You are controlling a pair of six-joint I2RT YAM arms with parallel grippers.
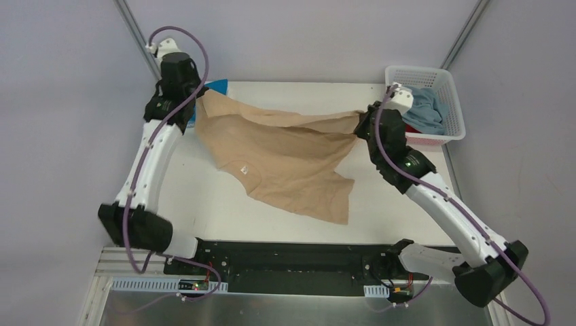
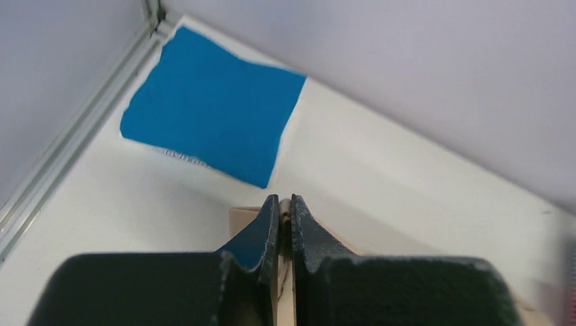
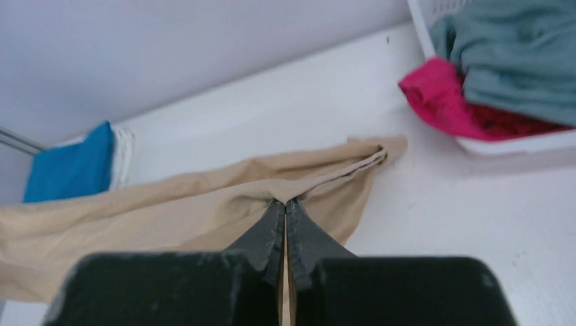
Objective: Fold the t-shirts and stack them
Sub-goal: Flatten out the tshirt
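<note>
Pinched shut, the left tool (image 2: pixel 284 204) grips the tan t-shirt (image 1: pixel 285 159) at 10 o'clock and the right tool (image 3: pixel 285 204) grips it at 2 o'clock. Its lower part lies on the table (image 1: pixel 197 204). Soft and light, it will likely sag and wrinkle; corners and seams seem the best holds. A folded blue t-shirt (image 2: pixel 210 109) lies at 11 o'clock. The white basket (image 1: pixel 456 109) at 2 o'clock, holding a grey-blue t-shirt (image 3: pixel 523 54) and a magenta t-shirt (image 3: pixel 448 102), crowds the right tool.
</note>
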